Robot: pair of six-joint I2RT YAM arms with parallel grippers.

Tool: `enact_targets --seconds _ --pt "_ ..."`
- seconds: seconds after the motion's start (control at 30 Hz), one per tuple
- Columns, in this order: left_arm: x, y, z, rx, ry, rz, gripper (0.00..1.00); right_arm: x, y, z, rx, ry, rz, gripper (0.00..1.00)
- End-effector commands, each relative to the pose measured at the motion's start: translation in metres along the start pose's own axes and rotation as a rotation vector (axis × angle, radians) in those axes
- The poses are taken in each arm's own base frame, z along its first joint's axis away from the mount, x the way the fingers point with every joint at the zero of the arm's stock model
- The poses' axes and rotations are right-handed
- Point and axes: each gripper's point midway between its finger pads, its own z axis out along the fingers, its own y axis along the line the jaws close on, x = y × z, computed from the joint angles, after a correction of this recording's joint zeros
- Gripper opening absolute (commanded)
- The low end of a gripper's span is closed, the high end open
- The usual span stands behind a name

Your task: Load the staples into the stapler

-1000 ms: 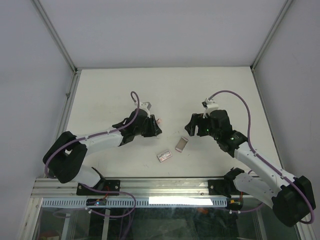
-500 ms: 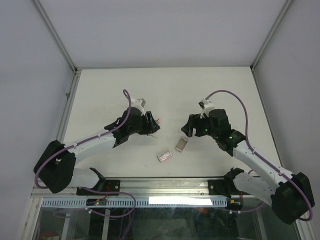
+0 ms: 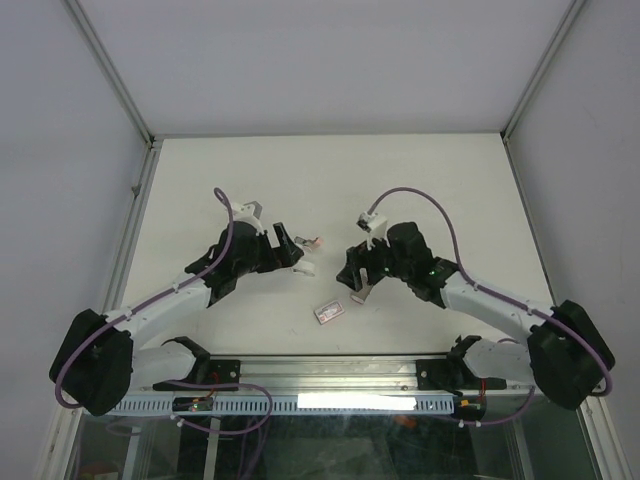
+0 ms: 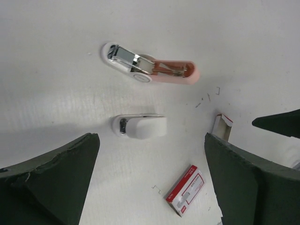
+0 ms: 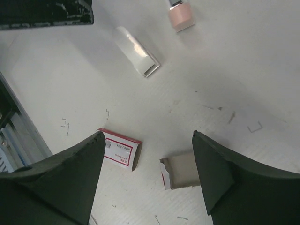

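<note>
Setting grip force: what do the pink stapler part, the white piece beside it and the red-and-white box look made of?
Pink stapler part: probably smooth moulded plastic; its inner channel glints like bare metal. White piece: likely glossy plastic, rounded, soft highlight. Red-and-white box: seemingly matt printed cardboard, sharp folded edges.

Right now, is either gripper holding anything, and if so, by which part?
Nothing is held. The left gripper and the right gripper are both open and empty, and the stapler lies free on the table.
</note>
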Motion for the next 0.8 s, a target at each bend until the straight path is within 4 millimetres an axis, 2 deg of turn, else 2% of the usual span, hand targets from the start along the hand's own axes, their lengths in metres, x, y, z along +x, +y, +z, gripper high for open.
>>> enact_targets --seconds 0.0,0.2,0.37,0.5,0.77 --pt "-0.009 0.001 -0.012 0.062 -0.035 -0.072 0.99 -0.036 0.026 0.028 -0.088 -0.116 -0.176 0.78" --pt "-0.013 0.013 -0.023 0.112 -0.046 -0.150 0.99 -0.036 0.024 0.065 -0.121 -0.138 -0.233 0.74" --pt "-0.016 0.017 -0.027 0.132 -0.052 -0.166 0.99 -0.035 0.020 0.085 -0.135 -0.161 -0.280 0.73" --pt "-0.018 0.018 -0.029 0.136 -0.055 -0.168 0.99 -0.021 0.022 0.103 -0.155 -0.119 -0.322 0.71" --pt "-0.023 0.018 -0.032 0.147 -0.065 -0.165 0.99 -0.003 0.020 0.124 -0.186 -0.082 -0.407 0.69"
